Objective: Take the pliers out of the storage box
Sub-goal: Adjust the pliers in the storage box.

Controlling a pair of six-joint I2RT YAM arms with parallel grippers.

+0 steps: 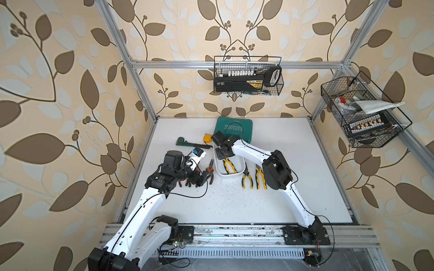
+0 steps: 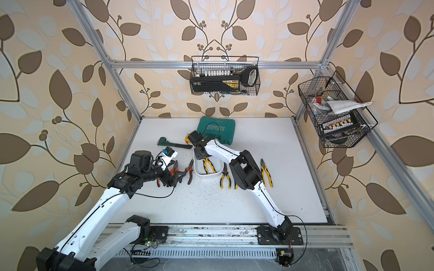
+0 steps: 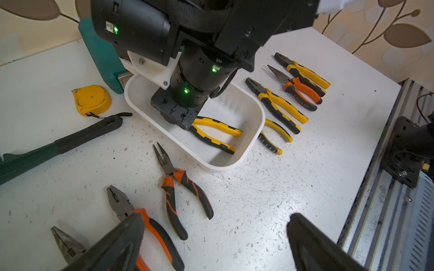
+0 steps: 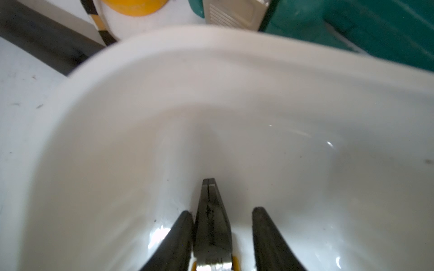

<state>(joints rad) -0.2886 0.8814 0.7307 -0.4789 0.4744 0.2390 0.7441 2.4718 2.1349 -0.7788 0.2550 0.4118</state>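
The white storage box [image 1: 230, 176] [image 2: 207, 174] [image 3: 257, 131] [image 4: 211, 70] sits mid-table. One pair of yellow-and-black pliers [image 1: 229, 165] [image 2: 209, 165] [image 3: 216, 133] [image 4: 211, 206] lies inside it. My right gripper [image 4: 223, 211] [image 3: 178, 112] reaches down into the box and straddles the pliers' metal head. One finger touches the head, the other stands a small gap away. Orange-handled pliers [image 3: 176, 185] [image 1: 209, 170] lie on the table left of the box. Yellow-handled pliers [image 3: 277, 105] [image 1: 246, 178] lie to its right. My left gripper [image 3: 216, 219] [image 1: 199, 179] hangs wide open and empty over the orange pliers.
A dark green pipe wrench [image 1: 187, 143] [image 3: 58, 145] and a yellow tape measure [image 3: 91, 99] lie behind the box on the left. The teal case [image 1: 234, 129] stands just behind the box. Wire baskets [image 1: 247, 77] [image 1: 361, 112] hang on the frame.
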